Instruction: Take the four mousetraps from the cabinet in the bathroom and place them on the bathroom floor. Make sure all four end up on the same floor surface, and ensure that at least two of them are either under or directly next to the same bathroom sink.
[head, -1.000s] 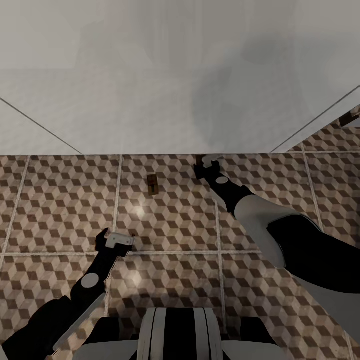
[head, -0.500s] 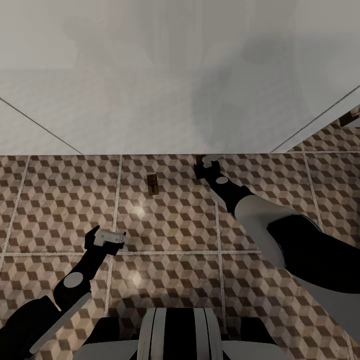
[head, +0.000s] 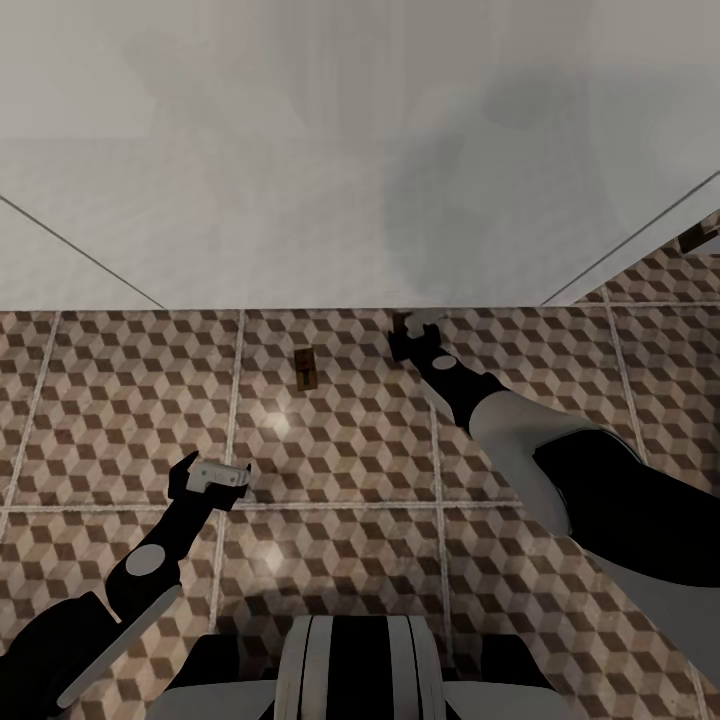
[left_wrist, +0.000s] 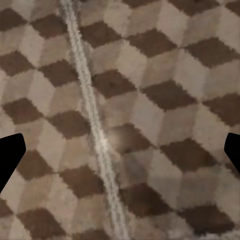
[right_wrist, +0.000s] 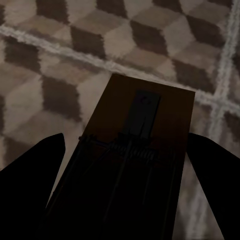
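Almost no change from half a second ago: left gripper (head: 212, 478) stays low at lower left over the bathroom floor (head: 340, 470), jaws apart and empty. Right gripper (head: 412, 332) sits at frame centre by the sink's (head: 300, 200) edge, jaws spread beside a mousetrap (right_wrist: 135, 165), grip unclear. Another mousetrap (head: 307, 368) lies flat left of it, long axis pointing up-frame.

The left gripper (head: 215, 478) sits slightly further left over the floor (head: 90, 400) than a second ago, at about the same height.
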